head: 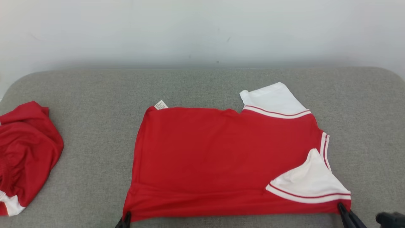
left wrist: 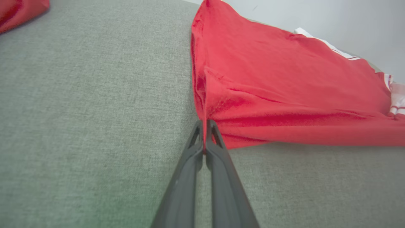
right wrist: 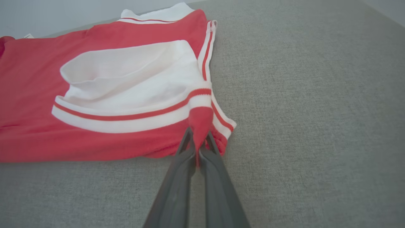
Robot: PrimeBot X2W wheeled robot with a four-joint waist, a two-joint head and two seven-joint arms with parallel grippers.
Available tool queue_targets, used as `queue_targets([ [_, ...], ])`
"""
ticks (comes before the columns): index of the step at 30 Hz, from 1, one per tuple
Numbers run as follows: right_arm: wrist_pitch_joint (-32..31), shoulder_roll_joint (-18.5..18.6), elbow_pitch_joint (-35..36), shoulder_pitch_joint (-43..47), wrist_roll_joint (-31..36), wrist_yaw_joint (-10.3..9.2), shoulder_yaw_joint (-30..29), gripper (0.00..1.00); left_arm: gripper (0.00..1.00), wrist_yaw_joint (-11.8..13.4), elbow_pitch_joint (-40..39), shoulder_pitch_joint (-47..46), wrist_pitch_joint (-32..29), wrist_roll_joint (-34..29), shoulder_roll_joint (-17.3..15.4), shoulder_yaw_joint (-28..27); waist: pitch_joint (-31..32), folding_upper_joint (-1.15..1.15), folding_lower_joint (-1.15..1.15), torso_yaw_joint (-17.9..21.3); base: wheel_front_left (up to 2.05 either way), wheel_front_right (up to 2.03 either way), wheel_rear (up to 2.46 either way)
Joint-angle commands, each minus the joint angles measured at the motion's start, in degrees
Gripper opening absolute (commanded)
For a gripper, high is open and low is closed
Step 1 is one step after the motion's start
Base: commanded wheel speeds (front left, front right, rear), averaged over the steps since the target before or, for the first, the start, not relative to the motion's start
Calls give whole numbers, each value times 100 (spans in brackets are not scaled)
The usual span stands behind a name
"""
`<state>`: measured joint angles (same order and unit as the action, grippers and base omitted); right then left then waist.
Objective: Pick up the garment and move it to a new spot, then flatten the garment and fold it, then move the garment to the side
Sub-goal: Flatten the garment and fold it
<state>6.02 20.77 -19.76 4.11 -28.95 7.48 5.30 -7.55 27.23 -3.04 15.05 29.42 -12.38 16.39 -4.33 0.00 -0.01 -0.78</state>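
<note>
The garment [head: 221, 158] is a red shirt with white, red-striped sleeves, lying partly folded on the grey cushion, sleeves turned onto its right half. My left gripper [head: 126, 218] is shut on the garment's near left corner; in the left wrist view the gripper [left wrist: 205, 126] pinches a ridge of the garment [left wrist: 284, 95]. At the near right corner, just below the white sleeve, my right gripper [head: 341, 207] is also shut on the cloth. The right wrist view shows that gripper [right wrist: 198, 134] clamping a red tuck of the garment [right wrist: 120, 79].
A second red garment [head: 25, 155] lies crumpled at the cushion's left edge, its corner also seen as red cloth [left wrist: 19, 11]. The grey cushion [head: 95, 110] ends at a pale wall behind. Bare fabric lies right of the shirt.
</note>
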Motion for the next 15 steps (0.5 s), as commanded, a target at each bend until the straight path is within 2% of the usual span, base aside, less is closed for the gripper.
queue_targets([
  [1, -93, -14, 176, 227, 29, 5, -144, 0, 0, 18, -78, 182, 20, 68, -39, -67, 17, 0, 1, 11, 0, 0, 0],
  [10, -597, -358, 864, 814, 97, -1, -482, 0, 0, 27, -142, 521, 20, 44, 50, -174, -25, 0, 1, 69, 0, 0, 0],
  [11, -628, -394, 889, 821, 145, -1, -501, 14, 0, 33, -93, 510, 20, 22, 42, -182, -22, 0, 1, 70, 0, 0, 0],
  [12, -609, -441, 926, 825, 191, -1, -534, 73, 11, 44, -75, 486, 20, -38, 23, -187, -14, 0, 1, 69, 0, 0, 0],
  [13, -618, -483, 954, 836, 213, -1, -555, 100, 45, 48, -95, 463, 20, -65, 31, -217, -6, 0, 1, 64, 0, 0, 0],
  [14, -612, -502, 997, 831, 236, -1, -581, 100, 90, 45, -137, 456, 20, -70, 52, -268, 4, 0, 1, 59, 0, 0, 0],
  [15, -582, -507, 1063, 821, 260, -1, -594, 100, 100, 45, -172, 464, 20, -105, 69, -321, 13, 0, 1, 55, 0, 0, 0],
])
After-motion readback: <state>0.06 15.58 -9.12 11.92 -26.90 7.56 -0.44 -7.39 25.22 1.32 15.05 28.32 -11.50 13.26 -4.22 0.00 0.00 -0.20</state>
